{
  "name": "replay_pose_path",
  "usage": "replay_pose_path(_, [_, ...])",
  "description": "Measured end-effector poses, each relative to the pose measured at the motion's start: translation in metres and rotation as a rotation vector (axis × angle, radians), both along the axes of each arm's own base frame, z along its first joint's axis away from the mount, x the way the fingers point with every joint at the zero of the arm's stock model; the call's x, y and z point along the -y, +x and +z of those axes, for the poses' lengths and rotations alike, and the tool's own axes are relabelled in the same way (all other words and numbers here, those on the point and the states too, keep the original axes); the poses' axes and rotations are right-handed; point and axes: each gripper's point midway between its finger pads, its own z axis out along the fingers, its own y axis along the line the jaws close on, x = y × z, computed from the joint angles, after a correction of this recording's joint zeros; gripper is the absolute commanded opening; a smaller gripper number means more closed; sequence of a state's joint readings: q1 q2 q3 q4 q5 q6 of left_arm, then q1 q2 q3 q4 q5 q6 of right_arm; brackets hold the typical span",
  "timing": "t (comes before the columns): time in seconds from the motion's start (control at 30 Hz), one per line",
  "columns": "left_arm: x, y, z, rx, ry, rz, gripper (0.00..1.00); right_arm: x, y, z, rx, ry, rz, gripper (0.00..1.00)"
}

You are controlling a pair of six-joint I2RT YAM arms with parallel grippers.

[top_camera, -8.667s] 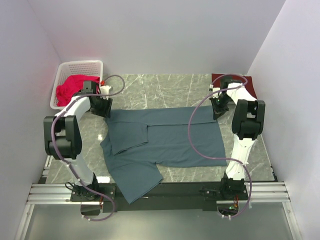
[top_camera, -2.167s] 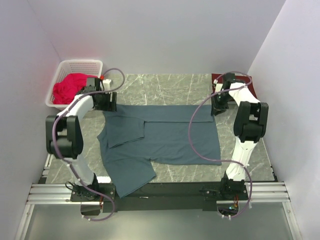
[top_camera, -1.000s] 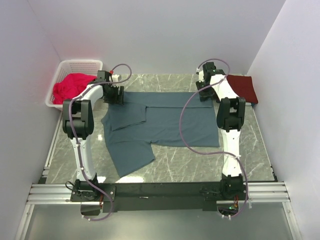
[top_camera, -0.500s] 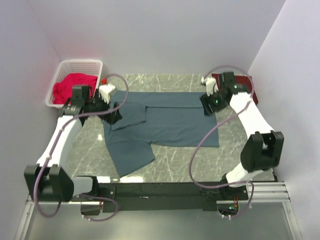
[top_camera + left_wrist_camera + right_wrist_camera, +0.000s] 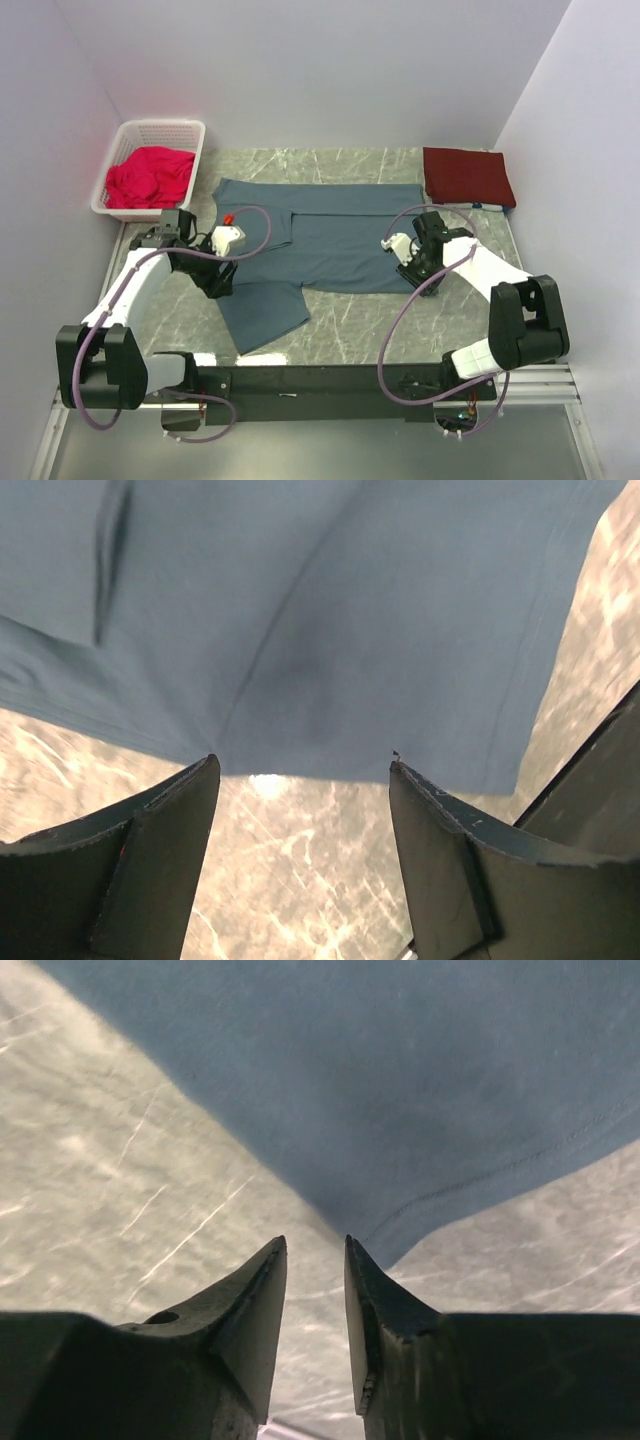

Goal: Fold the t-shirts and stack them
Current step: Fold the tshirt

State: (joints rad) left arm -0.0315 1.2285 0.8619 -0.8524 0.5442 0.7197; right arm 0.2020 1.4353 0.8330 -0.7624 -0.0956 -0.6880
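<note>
Slate blue-grey t-shirt (image 5: 330,240) lay spread on the counter (image 5: 380,330), maroon t-shirt (image 5: 468,176) folded at the far right corner. Your left hand (image 5: 300,765) gaped empty at the slate cloth's edge; your right hand (image 5: 316,1245), narrowly parted, gripped nothing.

We find open table (image 5: 350,322) at the front, between the slate blue-grey t-shirt (image 5: 330,235) and the arm bases, and a bare strip down the shirt's left side, partly under the left arm. The far corners are taken: a white basket (image 5: 128,135) of red cloth (image 5: 150,175) on the left, and the folded dark maroon t-shirt (image 5: 468,177) on the right. Walls close three sides. The left pincer (image 5: 303,765), jaws wide, hangs over the shirt's shoulder edge. The right pincer (image 5: 315,1242), narrowly parted, is over bare marble beside the shirt's corner.
</note>
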Motion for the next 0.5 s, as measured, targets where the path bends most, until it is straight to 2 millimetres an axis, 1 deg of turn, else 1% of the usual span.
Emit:
replay_pose_path(0.1, [-0.005,-0.007,-0.010,-0.017,0.030,-0.010,0.74,0.002,0.004,-0.005,0.024,-0.020,0.016,0.36])
replay_pose_path(0.27, [-0.010,-0.007,-0.013,-0.006,0.062,-0.027,0.73,0.006,0.012,-0.011,0.053,-0.046,0.021,0.35])
replay_pose_path(0.4, [-0.011,-0.012,-0.022,-0.005,0.092,-0.058,0.68,0.010,0.008,-0.019,0.045,-0.067,0.031,0.35])
replay_pose_path(0.5, [-0.008,-0.024,-0.034,-0.006,0.124,-0.105,0.66,0.012,0.006,-0.021,0.044,-0.076,0.033,0.35])
